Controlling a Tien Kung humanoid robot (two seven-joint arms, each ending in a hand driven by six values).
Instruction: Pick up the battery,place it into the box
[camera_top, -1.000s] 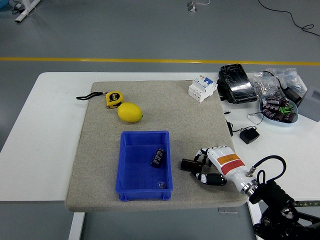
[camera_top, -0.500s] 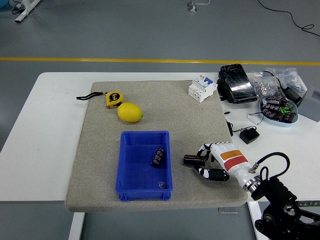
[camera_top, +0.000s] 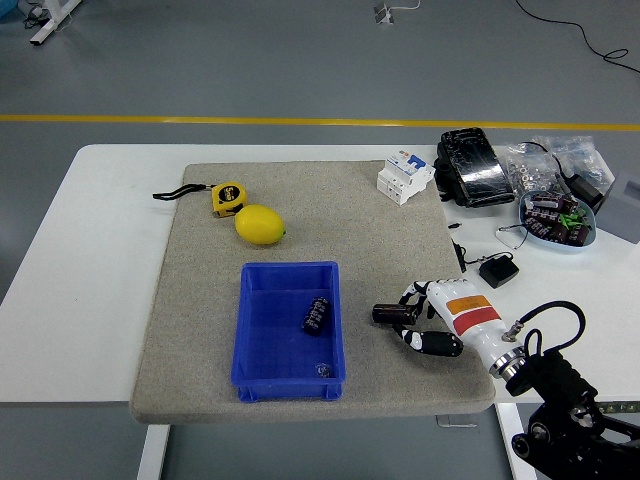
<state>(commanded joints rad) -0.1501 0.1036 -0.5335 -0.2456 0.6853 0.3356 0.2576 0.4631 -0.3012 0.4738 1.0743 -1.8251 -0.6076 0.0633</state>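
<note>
Box (camera_top: 288, 372) left of robot hand (camera_top: 420, 322), apparently holding a battery (camera_top: 316, 313).

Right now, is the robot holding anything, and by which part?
Yes. The right hand holds a dark cylindrical battery by its right end, fingers curled around it; the left end sticks out toward the blue box.

Two batteries (camera_top: 316, 313) (camera_top: 391, 313), one blue box (camera_top: 262, 366), one lemon (camera_top: 260, 225), one tape measure (camera_top: 228, 198)

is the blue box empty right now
No. One dark battery lies inside the blue box; a second is in the right hand, outside it.
</note>
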